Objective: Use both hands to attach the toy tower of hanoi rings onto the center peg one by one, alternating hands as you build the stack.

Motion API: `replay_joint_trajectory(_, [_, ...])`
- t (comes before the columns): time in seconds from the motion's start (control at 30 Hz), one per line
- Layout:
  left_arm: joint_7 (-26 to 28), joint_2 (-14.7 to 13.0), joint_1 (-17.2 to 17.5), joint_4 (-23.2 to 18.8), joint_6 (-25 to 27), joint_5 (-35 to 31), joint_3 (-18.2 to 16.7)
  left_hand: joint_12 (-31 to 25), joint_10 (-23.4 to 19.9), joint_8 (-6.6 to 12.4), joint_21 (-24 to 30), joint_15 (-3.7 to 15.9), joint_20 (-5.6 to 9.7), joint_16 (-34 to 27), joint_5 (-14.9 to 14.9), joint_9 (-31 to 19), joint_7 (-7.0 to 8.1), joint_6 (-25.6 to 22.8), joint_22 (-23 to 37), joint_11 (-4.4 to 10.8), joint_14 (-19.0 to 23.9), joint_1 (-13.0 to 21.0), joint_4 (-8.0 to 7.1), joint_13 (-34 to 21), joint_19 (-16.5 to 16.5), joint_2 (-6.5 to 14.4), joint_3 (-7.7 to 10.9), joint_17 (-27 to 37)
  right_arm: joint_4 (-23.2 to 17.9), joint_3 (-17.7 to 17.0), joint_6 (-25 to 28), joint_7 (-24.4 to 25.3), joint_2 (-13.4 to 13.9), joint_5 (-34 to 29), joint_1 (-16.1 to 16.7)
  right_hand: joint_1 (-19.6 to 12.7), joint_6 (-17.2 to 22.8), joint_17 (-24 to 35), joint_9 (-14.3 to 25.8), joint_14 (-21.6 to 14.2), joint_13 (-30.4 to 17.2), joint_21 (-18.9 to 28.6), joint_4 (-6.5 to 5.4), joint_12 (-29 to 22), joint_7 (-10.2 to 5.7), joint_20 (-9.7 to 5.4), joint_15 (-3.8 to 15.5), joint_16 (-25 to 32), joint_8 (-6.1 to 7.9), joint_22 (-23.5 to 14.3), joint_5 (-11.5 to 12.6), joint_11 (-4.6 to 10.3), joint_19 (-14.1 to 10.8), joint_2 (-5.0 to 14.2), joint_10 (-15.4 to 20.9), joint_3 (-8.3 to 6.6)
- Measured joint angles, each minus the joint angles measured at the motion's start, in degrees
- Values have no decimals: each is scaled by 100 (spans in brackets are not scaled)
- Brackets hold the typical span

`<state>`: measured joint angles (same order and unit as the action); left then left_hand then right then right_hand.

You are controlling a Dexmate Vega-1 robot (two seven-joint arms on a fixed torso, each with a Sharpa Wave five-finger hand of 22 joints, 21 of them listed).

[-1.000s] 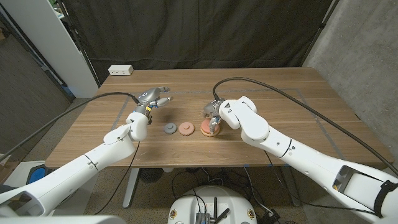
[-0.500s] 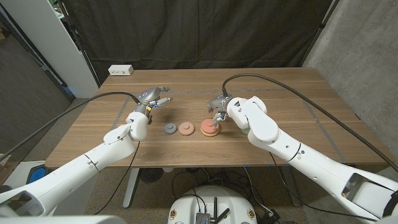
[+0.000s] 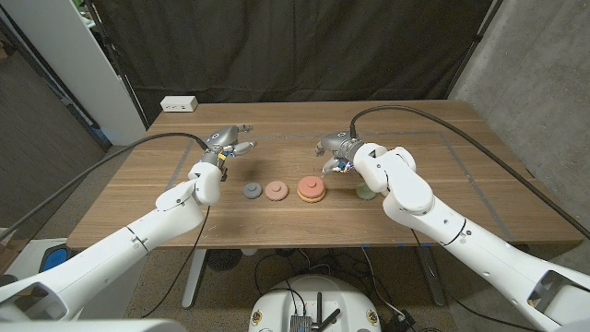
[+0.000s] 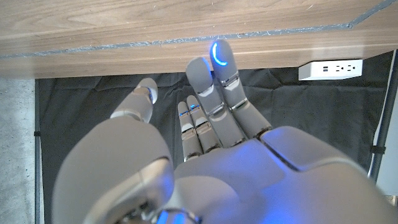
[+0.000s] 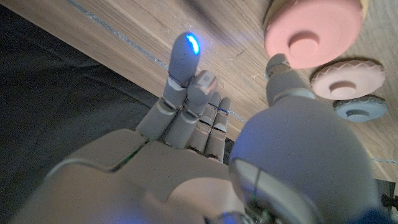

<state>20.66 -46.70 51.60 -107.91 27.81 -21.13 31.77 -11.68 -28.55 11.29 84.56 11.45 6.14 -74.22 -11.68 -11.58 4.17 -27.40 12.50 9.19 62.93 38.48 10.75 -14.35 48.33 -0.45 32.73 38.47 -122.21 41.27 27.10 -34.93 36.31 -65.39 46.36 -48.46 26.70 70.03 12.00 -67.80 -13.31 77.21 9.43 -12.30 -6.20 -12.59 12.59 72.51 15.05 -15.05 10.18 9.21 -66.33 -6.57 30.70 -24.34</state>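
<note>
Table (image 3: pixel 442 138), then arms. Stack (image 3: pixel 311 189) sits mid-table w/ a pink ring on top. Two loose rings lie at its 9 o'clock: pink ring (image 3: pixel 275 191) beside grey ring (image 3: pixel 251 193). A green ring (image 3: pixel 367 192) lies at stack's 3 o'clock.

Left hand (image 3: pixel 227 143) hovers at 11 o'clock of grey ring, nearer to both loose ones; likely its turn. Fingers spread, holding nothing.

Right hand (image 3: pixel 336 149) at 1 o'clock of stack, raised, fingers loosely apart, empty.
</note>
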Motion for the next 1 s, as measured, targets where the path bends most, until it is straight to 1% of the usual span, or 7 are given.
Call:
replay_joint_trajectory(0.1, [24,34,1,-60,98,-26,0,0,-30,0,0,0,0,0,0,0,-30,-30,0,-30,0,22,-24,0,0,-22,-25,0,-32,-141,47,371,100,177,134,-3,19,-2,0,0,0,0,0,0,19,0,0,0,0,0,0,-42,0,3,41,-1])
replay_joint_trajectory(0.13, [34,43,1,-73,124,-33,1,0,-30,0,0,0,0,0,0,0,-30,-30,0,-30,0,33,-24,0,0,-33,-25,-5,-32,-141,48,378,100,184,134,-3,19,-2,0,0,-1,0,-23,0,19,0,0,0,0,0,0,-42,0,3,41,-24])
replay_joint_trajectory(0.3, [51,94,-51,-109,200,-81,54,0,-31,0,22,0,0,-13,0,0,-61,-61,-27,-30,0,75,-56,0,0,-75,-56,-27,-69,-363,119,1091,256,526,352,-61,20,12,0,-59,-1,0,-24,0,19,0,3,43,0,0,0,-72,0,61,72,-72])
replay_joint_trajectory(0.37, [54,118,-82,-114,256,-122,82,0,-31,0,22,0,0,-44,0,0,-61,-61,-27,-30,0,107,-56,0,0,-107,-56,-27,-75,-515,137,1364,338,679,498,-95,90,14,0,-116,-1,35,-23,0,30,0,-9,96,19,0,7,-72,0,94,72,-107])
replay_joint_trajectory(0.57, [50,181,-198,-97,313,-188,181,0,-31,0,45,-10,-1,-89,-43,0,-84,-85,-51,-30,-52,273,-36,-18,-1,-137,-75,-54,-77,-688,219,1999,471,1038,666,-139,146,14,0,-134,15,56,-43,0,36,10,-10,139,22,1,22,-103,-10,139,102,-135])
replay_joint_trajectory(0.83, [-1,251,-280,-62,378,-211,267,-46,-61,0,88,-10,-31,-144,-44,0,-91,-93,-80,-60,-51,339,-86,-17,-32,-203,-184,-103,15,-840,297,2572,632,1480,764,-139,146,14,14,-157,27,56,-28,24,36,10,13,153,22,1,22,-102,-10,138,102,-158])
replay_joint_trajectory(1.0, [-95,251,-292,-88,539,-227,299,-46,-83,0,119,-10,-31,-144,-44,0,-93,-96,-79,-38,-51,339,-62,-44,-31,-204,-207,-133,174,-878,313,2813,713,1720,745,-139,118,14,13,-156,27,60,-28,51,22,10,12,169,22,1,22,-102,-10,138,102,-158])
